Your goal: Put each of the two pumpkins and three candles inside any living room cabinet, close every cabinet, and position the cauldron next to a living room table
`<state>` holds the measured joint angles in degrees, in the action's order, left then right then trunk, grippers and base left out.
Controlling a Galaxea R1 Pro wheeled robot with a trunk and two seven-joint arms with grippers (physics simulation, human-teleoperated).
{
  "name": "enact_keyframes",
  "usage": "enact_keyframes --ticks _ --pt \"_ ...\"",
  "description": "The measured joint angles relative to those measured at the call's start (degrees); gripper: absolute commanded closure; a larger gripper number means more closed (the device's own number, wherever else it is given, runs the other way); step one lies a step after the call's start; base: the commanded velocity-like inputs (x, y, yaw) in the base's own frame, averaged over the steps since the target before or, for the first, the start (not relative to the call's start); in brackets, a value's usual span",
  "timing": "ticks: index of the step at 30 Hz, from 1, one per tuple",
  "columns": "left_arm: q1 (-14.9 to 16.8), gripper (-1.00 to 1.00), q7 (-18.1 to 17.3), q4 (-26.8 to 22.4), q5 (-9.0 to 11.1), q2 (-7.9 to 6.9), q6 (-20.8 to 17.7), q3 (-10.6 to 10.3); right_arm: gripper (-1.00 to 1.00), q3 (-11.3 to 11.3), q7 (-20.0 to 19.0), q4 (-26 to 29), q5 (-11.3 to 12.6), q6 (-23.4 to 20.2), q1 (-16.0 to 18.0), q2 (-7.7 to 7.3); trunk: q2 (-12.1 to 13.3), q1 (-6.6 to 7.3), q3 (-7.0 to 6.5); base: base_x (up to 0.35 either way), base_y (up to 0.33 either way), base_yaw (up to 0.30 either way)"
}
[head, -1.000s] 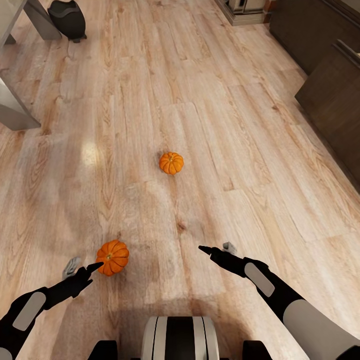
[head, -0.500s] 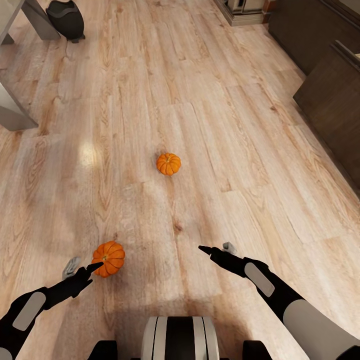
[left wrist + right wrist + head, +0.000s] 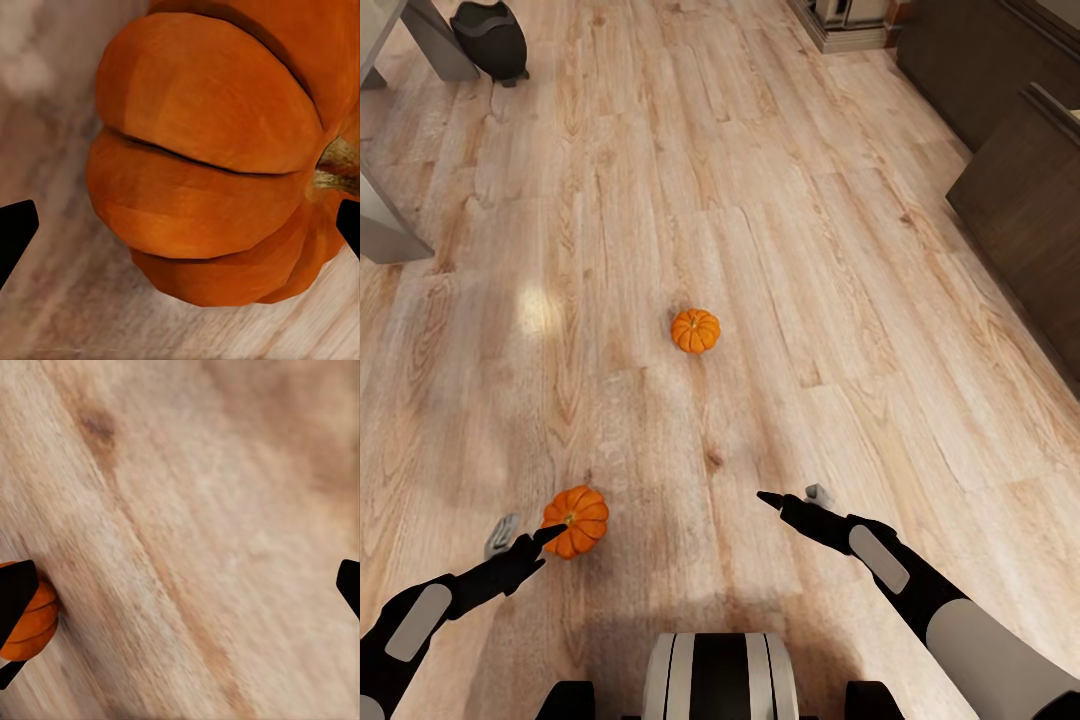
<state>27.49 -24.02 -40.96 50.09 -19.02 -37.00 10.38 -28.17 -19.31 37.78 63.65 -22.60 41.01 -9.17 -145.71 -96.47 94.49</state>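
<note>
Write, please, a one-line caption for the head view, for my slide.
Two pumpkins on the wooden floor: the near pumpkin sits at the open left tool, the far pumpkin lies ahead.

No text, label, brand, number or sign can be read anywhere in these pictures.
</note>
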Motion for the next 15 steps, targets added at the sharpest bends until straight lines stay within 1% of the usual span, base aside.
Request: enact_keyframes --ticks 6,10,15 --pt "0.0 -1.00 0.0 0.0 0.0 0.01 0.0 0.0 -1.00 0.0 0.0 0.0 0.0 0.0 0.0 0.00 0.0 0.00 0.00 0.004 -0.001 0.000" --pt "0.0 -1.00 0.0 0.0 0.0 -0.01 0.0 0.0 -1.00 0.0 0.0 0.0 0.0 0.0 0.0 0.00 0.0 0.01 0.00 0.070 0.020 0.000" --pt "0.0 -1.00 0.0 0.0 0.1 0.01 0.0 0.0 -1.00 0.0 0.0 0.0 0.0 0.0 0.0 0.00 0.0 0.00 0.00 0.017 0.005 0.000"
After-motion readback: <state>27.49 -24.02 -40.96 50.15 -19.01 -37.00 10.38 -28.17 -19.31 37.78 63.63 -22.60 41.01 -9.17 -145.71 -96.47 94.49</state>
